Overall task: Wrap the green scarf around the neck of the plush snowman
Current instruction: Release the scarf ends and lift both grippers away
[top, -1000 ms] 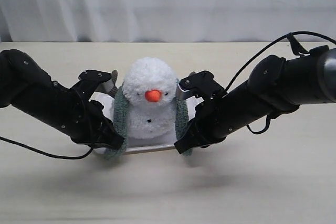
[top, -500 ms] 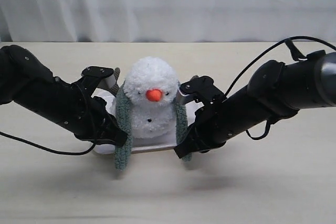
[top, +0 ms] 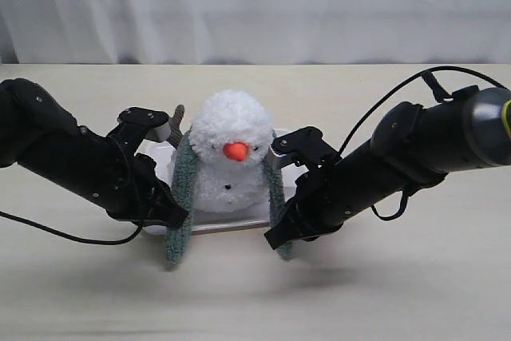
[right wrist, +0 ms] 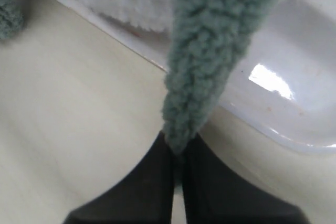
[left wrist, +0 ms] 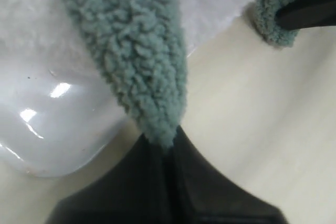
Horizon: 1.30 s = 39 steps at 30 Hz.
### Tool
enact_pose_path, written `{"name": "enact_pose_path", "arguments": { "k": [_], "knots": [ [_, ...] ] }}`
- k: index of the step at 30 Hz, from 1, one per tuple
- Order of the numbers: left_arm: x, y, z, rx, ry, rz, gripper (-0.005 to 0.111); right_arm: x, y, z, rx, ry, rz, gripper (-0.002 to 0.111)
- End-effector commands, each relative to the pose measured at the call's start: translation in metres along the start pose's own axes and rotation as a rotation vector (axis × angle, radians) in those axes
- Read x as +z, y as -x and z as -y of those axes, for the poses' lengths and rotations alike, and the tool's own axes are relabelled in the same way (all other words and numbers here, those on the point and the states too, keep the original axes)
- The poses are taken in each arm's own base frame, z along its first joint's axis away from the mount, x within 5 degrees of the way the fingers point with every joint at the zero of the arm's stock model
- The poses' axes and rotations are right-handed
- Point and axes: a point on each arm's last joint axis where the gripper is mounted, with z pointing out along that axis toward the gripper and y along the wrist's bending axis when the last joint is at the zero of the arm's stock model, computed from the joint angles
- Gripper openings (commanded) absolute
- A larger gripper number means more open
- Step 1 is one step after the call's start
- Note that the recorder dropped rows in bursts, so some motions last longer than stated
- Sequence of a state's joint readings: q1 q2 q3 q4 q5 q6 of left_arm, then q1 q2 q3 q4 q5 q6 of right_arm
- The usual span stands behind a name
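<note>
The plush snowman stands on a white tray on the bench, the green scarf hanging down both its sides; its run behind the neck is hidden from you. Your left pincer is clamped tight on one scarf end, your right pincer on the other. The exterior view shows you both grips.

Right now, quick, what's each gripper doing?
The left gripper is shut on one end of the green scarf.
The right gripper is shut on its other end.
</note>
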State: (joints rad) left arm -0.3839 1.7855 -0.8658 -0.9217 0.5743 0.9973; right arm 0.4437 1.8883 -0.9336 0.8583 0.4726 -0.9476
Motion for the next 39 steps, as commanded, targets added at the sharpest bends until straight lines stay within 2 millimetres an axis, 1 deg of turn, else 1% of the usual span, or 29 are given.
{"name": "enact_pose_path", "arguments": {
  "k": [1,3,8,10,11,16,18,21,23,25,27,29,34,39],
  "knots": [
    [0.002,-0.001,0.0,-0.01,-0.004,0.0,0.0,0.0,-0.001,0.0,-0.01,-0.002,0.0,0.004],
    [0.005,-0.003,-0.001,-0.015,-0.005,-0.011,0.0,0.0,-0.001,0.0,-0.01,-0.002,0.0,0.004],
    [0.022,-0.011,-0.009,-0.038,-0.013,-0.074,0.0,0.0,-0.001,-0.001,-0.01,-0.002,0.0,0.004],
    [0.023,-0.011,-0.009,-0.027,-0.007,-0.07,0.0,0.0,-0.001,-0.001,-0.01,-0.002,0.0,0.009],
    [0.022,-0.011,-0.009,-0.018,-0.007,-0.068,0.0,0.0,-0.001,-0.001,-0.01,-0.002,0.0,0.011],
    [0.017,-0.006,-0.007,-0.009,0.0,-0.027,0.001,0.0,0.001,0.001,-0.008,-0.015,0.021,0.033],
    [0.012,-0.003,-0.007,-0.002,0.018,-0.003,0.006,0.0,0.001,0.001,-0.008,-0.015,0.021,0.041],
    [0.004,0.002,-0.005,0.01,0.043,0.035,0.021,-0.002,0.002,0.0,-0.01,-0.014,0.026,0.051],
    [0.0,0.004,-0.004,0.017,0.045,0.049,0.034,-0.007,0.004,-0.002,-0.017,-0.016,0.043,0.056],
    [-0.005,0.005,-0.001,0.026,0.043,0.059,0.045,-0.015,0.008,-0.004,-0.025,-0.02,0.068,0.061],
    [-0.008,0.006,0.001,0.037,0.042,0.067,0.053,-0.024,0.011,-0.007,-0.034,-0.022,0.095,0.063],
    [-0.013,0.006,0.002,0.074,0.055,0.066,0.058,-0.033,0.014,-0.01,-0.045,-0.03,0.118,0.064],
    [-0.023,0.007,0.004,0.109,0.081,0.069,0.059,-0.059,0.018,-0.014,-0.044,-0.086,0.156,0.064],
    [-0.04,0.009,0.006,0.084,0.152,0.083,0.059,-0.086,0.022,-0.02,-0.023,-0.121,0.215,0.063]
  ]
}}
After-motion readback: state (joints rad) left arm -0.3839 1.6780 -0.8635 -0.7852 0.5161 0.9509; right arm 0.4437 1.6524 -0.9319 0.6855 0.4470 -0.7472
